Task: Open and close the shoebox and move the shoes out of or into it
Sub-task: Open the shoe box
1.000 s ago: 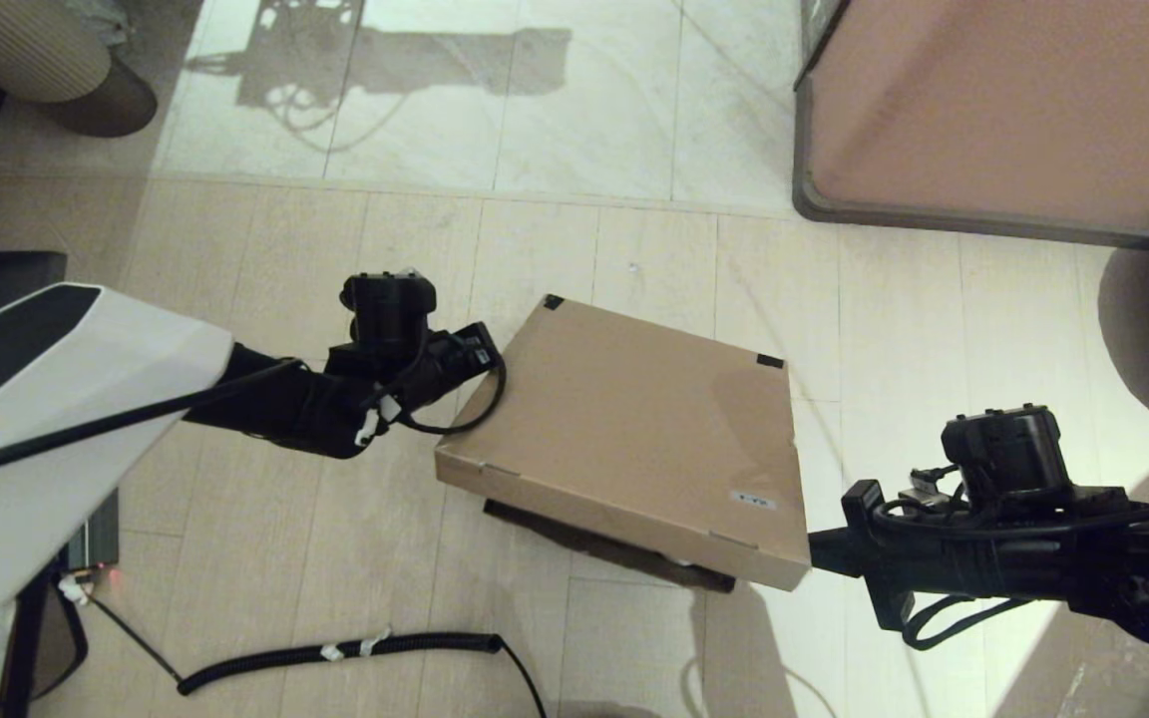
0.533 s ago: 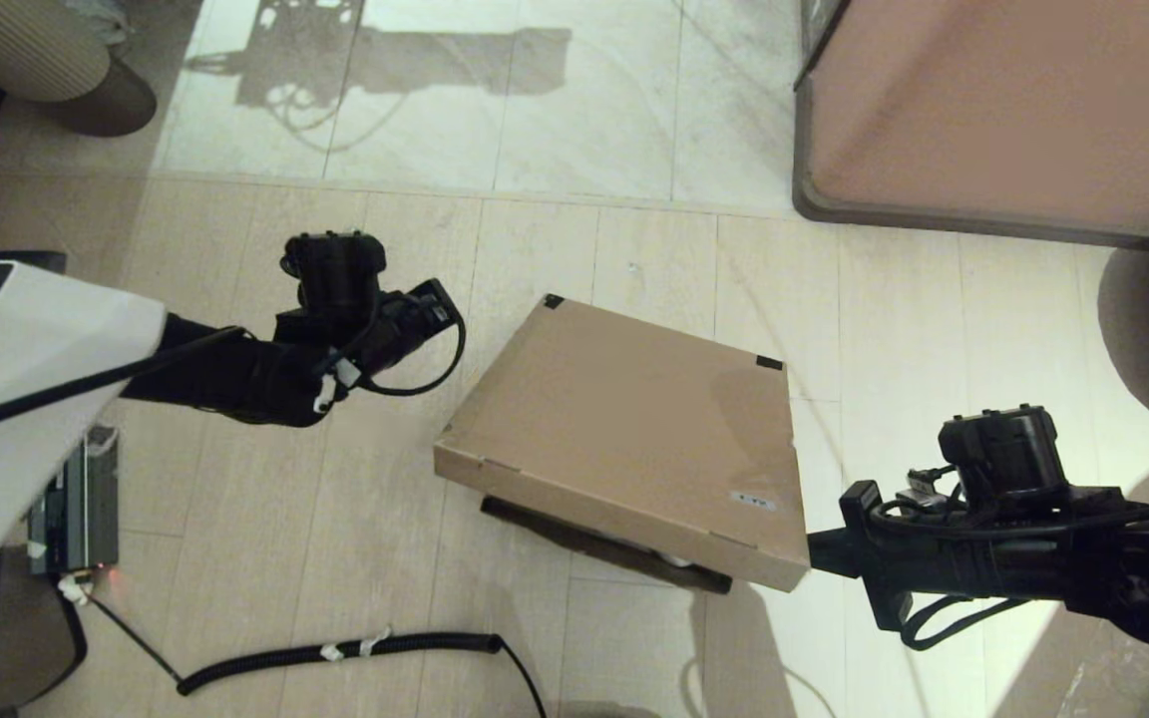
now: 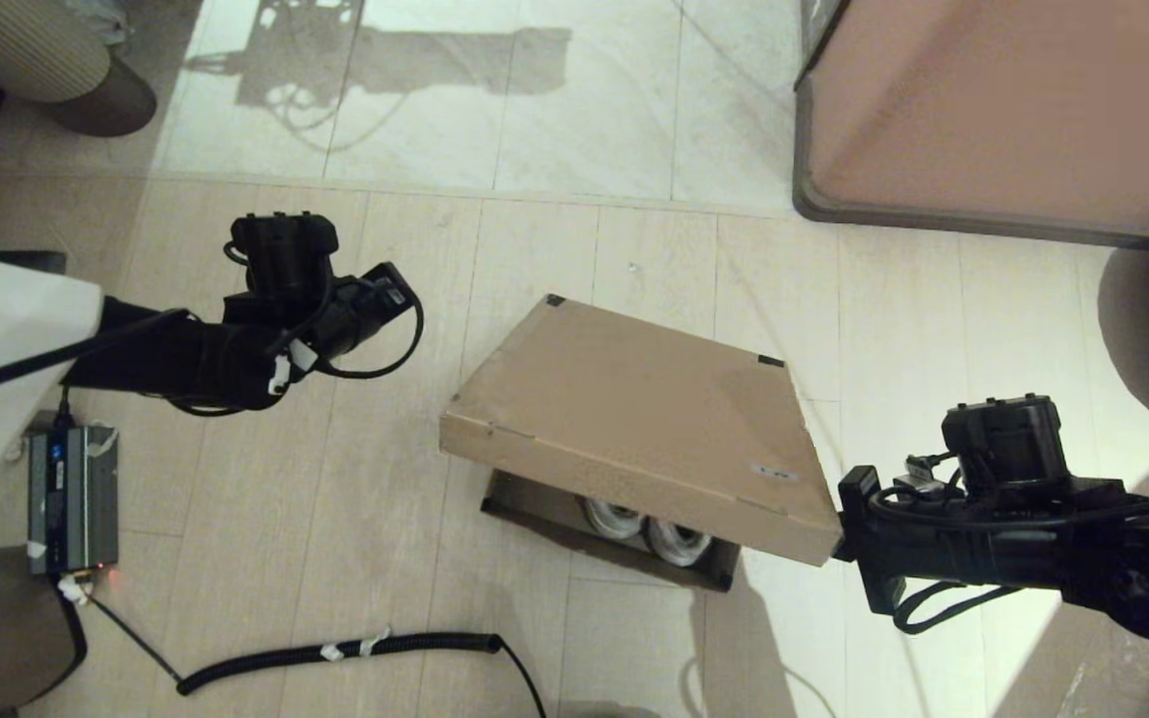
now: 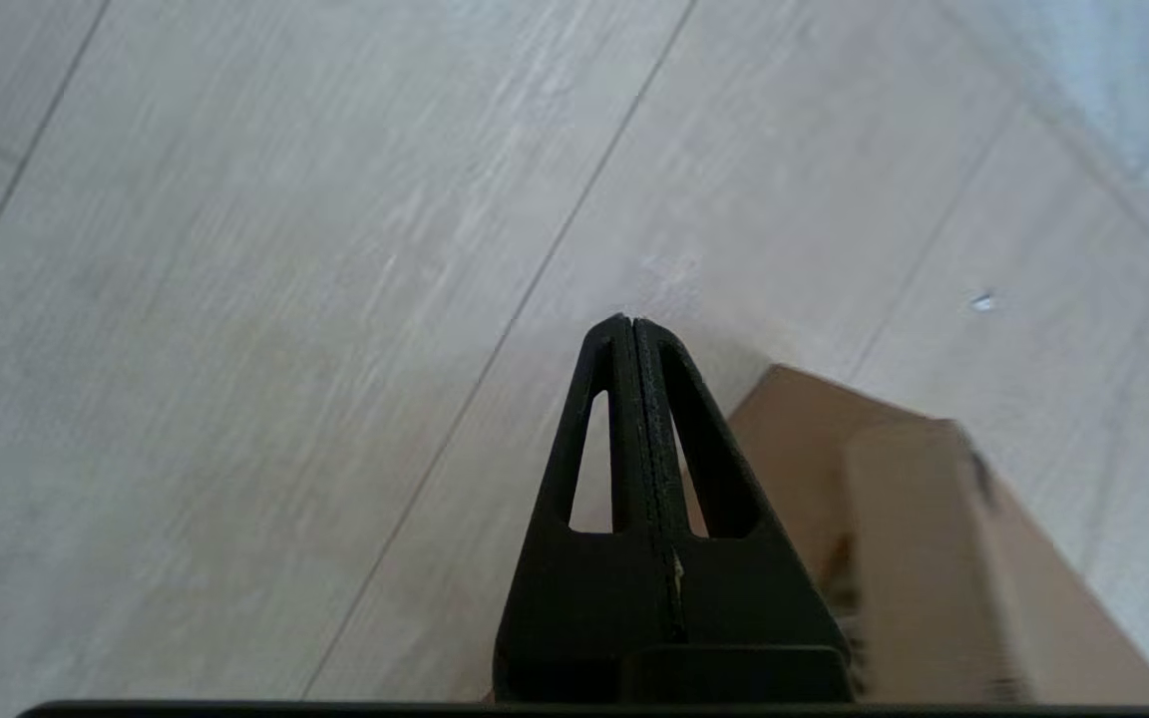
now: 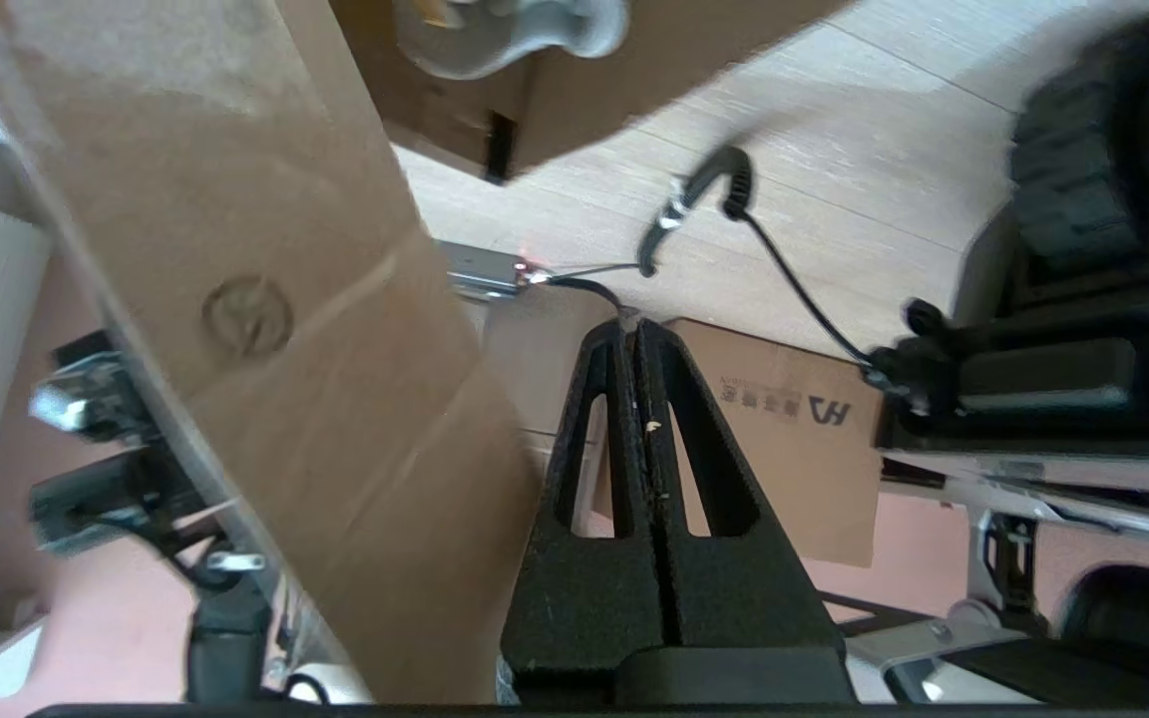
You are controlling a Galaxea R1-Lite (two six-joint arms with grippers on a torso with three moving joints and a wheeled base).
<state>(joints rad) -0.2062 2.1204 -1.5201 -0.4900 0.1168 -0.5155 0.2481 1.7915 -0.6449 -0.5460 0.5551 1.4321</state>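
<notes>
The brown shoebox's flap lid [image 3: 634,399] is tilted up at its near edge, over the base [image 3: 525,504]. Two white sneakers [image 3: 646,529] show in the gap below. My right gripper [image 5: 631,324] is shut with nothing between its fingers. It sits at the lid's near right corner [image 3: 824,548], where the lid hides its tips. In the right wrist view the lid's underside [image 5: 265,299] leans beside the fingers, and a shoe [image 5: 505,30] lies in the base. My left gripper [image 3: 397,287] is shut and empty above bare floor left of the shoebox [image 4: 934,558].
A large pinkish-brown cabinet [image 3: 1013,110] stands at the back right. A coiled black cable [image 3: 335,653] lies on the floor in front, running to a grey device [image 3: 71,499] at the left. A ribbed round object [image 3: 36,50] is at the back left.
The lid's near edge has risen at the right gripper, uncovering the sneakers. The left arm has drawn back to the left, away from the box's left edge.
</notes>
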